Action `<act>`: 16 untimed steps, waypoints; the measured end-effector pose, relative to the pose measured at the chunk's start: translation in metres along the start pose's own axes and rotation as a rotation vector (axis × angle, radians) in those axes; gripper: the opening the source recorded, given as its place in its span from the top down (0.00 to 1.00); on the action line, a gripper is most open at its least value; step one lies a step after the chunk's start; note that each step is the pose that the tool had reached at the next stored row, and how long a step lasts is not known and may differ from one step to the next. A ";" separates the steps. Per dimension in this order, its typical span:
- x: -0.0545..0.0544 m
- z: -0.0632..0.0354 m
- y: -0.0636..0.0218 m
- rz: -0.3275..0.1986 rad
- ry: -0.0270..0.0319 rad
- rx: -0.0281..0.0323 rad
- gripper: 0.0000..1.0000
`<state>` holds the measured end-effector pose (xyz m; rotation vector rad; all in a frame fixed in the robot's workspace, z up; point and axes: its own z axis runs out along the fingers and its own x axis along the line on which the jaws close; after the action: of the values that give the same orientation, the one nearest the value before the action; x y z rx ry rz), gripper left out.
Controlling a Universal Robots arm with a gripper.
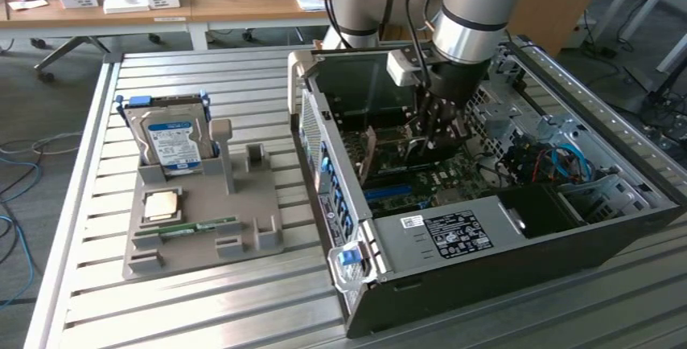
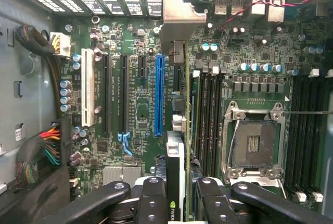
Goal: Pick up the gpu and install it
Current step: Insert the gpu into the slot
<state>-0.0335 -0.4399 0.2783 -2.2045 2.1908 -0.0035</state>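
My gripper is down inside the open computer case, above the motherboard. In the wrist view the gpu appears edge-on, a thin card with a dark face, and my gripper is shut on it between the black fingers. Its silver metal end bracket points at the slotted rear wall of the case. The card hangs over the board just beside the long blue slot, roughly parallel to it. Whether its lower edge touches a slot is hidden.
The empty CPU socket and black memory slots lie close to the card. Cable bundles run along the case wall. Outside the case, a grey holder carries the blue-labelled hard drive, a processor chip and a green memory stick.
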 end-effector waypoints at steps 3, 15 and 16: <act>0.001 -0.0002 0.0000 0.000 0.0003 -0.0001 0.73; 0.004 -0.0002 0.0005 0.000 0.0004 -0.0001 0.73; 0.004 -0.0002 0.0011 0.000 0.0003 -0.0001 0.73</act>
<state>-0.0346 -0.4439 0.2784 -2.2047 2.1910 -0.0038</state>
